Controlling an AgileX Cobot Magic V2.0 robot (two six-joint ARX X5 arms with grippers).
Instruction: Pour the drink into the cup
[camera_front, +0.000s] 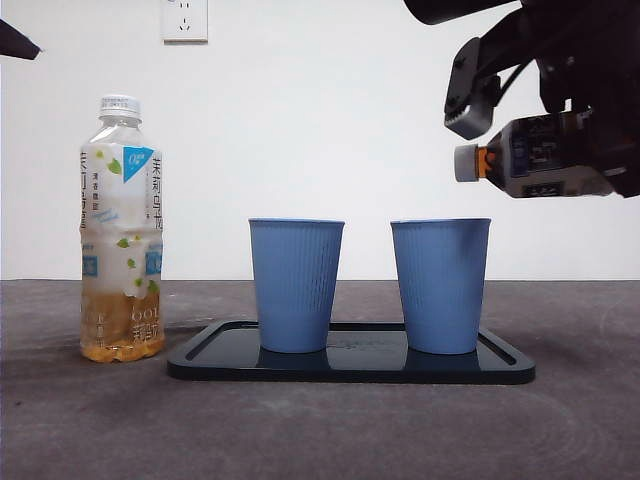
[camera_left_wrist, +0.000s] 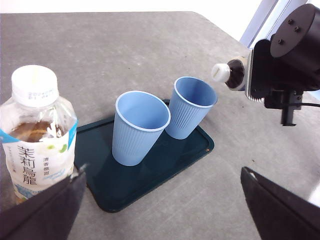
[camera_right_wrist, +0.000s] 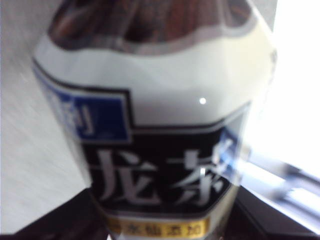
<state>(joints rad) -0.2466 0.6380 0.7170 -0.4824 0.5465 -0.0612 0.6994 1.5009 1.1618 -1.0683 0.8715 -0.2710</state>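
Grey matte tabletop (camera_front: 80, 420) carries a dark rectangular tray (camera_front: 350, 367) bearing two ribbed blue paper cups, one left (camera_front: 295, 285) and one right (camera_front: 440, 285). Above and to the right of the right cup, the right gripper (camera_front: 600, 150) clamps a dark-labelled tea bottle (camera_front: 535, 160) lying sideways (white cap on). Beside the tray stands a clear jasmine-tea bottle (camera_front: 120, 230). Nearby, the left gripper (camera_left_wrist: 160, 200) hangs spread, holding nothing.

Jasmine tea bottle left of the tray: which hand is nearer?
Left. The left hand hangs open right by the jasmine tea bottle, not gripping it. The right hand is across the tray, holding the oolong tea bottle tipped above the far cup.
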